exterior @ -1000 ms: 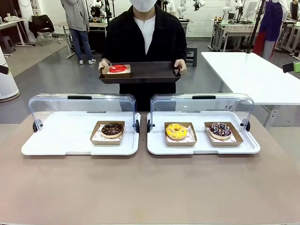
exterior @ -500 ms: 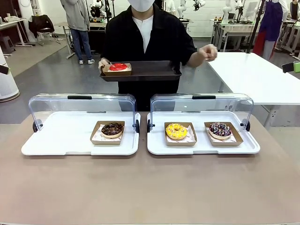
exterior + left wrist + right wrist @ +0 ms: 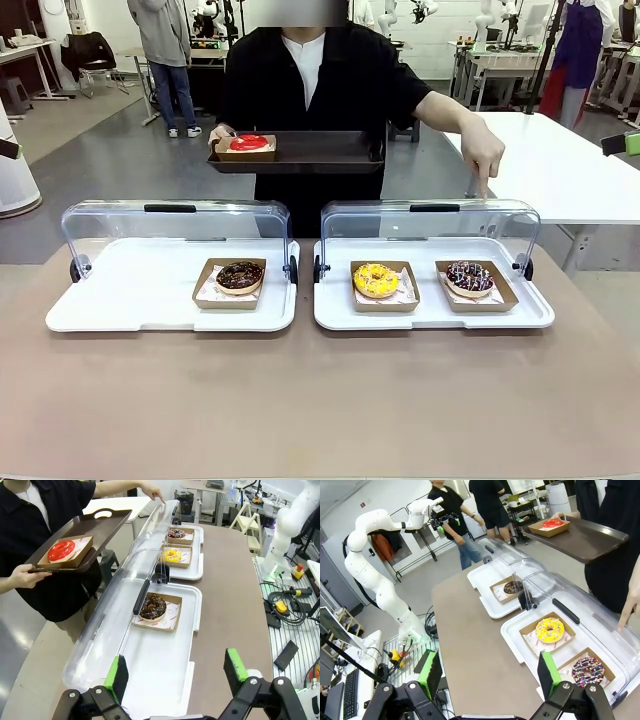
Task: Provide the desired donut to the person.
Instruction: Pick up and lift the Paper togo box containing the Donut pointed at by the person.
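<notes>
Table carries two white cases side by side, their clear lids rolled back at the far edge. The left case holds a chocolate donut in a cardboard tray. The right case holds a yellow donut and, beside it toward the outer end, a sprinkled donut.

Across the table the person balances a dark brown tray on one hand; a red donut in its own cardboard tray sits at that end. The other hand is stretched out with the forefinger pointing down just above the right lid, over the end where the sprinkled donut lies.

The left tool hangs wide and empty over the end of the left case. The right tool is wide and empty too, above bare table near the right case.
</notes>
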You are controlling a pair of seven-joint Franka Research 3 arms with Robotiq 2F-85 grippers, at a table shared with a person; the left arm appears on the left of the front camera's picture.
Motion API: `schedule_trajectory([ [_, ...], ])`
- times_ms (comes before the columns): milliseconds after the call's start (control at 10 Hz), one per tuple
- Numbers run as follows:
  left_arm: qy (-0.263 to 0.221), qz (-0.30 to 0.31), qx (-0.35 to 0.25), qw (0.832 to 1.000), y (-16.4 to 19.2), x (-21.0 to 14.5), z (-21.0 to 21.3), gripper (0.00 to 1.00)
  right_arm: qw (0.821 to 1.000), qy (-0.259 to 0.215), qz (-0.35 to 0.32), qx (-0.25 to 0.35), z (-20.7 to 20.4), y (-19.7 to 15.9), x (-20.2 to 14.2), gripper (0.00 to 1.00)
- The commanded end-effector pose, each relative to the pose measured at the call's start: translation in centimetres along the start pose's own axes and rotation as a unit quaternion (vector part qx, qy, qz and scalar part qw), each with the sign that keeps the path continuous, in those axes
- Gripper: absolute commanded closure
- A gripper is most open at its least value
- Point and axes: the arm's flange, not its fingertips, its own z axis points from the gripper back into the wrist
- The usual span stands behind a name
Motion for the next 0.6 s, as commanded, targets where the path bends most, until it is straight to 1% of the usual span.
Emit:
schedule_trajectory([
  [0, -0.001, 0.000, 0.003, 1.000, 0.01, 0.09, 0.12, 0.00, 1.000, -0.008, 0.005, 0.006, -0.10, 0.01, 0.16, 0.00],
  [500, -0.001, 0.000, 0.003, 1.000, 0.01, 0.09, 0.12, 0.00, 1.000, -0.008, 0.005, 0.006, -0.10, 0.01, 0.16, 0.00],
])
